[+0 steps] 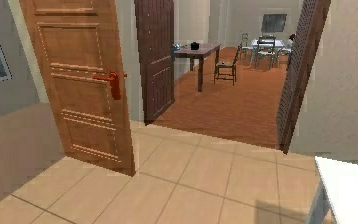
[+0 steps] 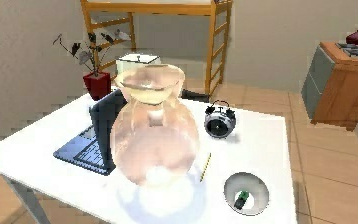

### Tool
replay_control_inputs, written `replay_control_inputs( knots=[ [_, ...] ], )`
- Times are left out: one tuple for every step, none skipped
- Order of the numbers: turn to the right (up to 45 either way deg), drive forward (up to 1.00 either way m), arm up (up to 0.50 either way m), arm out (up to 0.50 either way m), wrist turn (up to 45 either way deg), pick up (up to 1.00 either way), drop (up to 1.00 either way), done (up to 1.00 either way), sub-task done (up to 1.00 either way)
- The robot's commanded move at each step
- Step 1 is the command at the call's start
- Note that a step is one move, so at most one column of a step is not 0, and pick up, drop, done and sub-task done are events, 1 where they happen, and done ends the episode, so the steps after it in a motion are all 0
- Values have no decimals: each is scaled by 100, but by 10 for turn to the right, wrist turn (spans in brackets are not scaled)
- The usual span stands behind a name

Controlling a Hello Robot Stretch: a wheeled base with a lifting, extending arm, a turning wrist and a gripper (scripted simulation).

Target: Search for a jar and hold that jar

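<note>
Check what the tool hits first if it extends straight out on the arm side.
Probably the big translucent jar at the white table's near part; the laptop lies behind it. Depth is unclear, so that's a guess.

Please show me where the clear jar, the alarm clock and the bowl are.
clear jar (image 2: pixel 155 135), arm side view, its round body.
alarm clock (image 2: pixel 220 123), arm side view, its face.
bowl (image 2: pixel 228 190), arm side view, its left rim.
</note>
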Motion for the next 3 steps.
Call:
replay_control_inputs(
  knots=[
    [0, 0, 50, 0, 0, 0, 0, 0, 0],
    [0, 0, 38, 0, 0, 0, 0, 0, 0],
    [0, 0, 0, 18, 0, 0, 0, 0, 0]
  ],
)
